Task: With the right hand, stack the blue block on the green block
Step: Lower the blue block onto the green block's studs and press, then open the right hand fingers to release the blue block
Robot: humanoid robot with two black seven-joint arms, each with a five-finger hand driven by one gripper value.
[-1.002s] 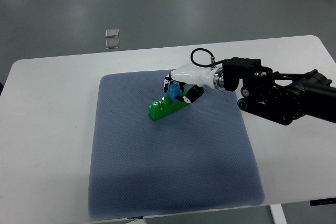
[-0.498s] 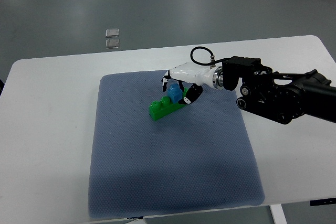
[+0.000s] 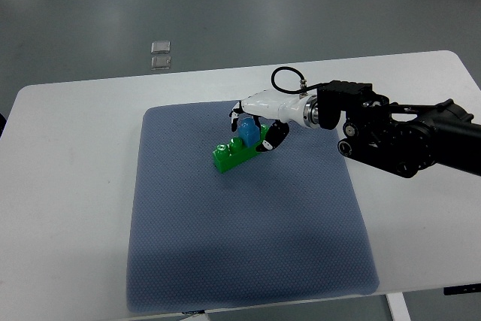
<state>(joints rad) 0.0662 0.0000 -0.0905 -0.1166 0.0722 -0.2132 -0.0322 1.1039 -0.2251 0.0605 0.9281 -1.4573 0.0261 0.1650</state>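
Releasing the blue block [image 3: 249,135] on the green block [image 3: 239,155] with the right hand [image 3: 257,124]; risking a half-seated block tipping or dragging the base if released askew.

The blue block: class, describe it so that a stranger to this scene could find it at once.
Start at the white table and its grey-blue mat. Near the mat's upper middle lies a long green block. The blue block sits on it, just right of its middle, under the right robot hand; it alone is blue and small.
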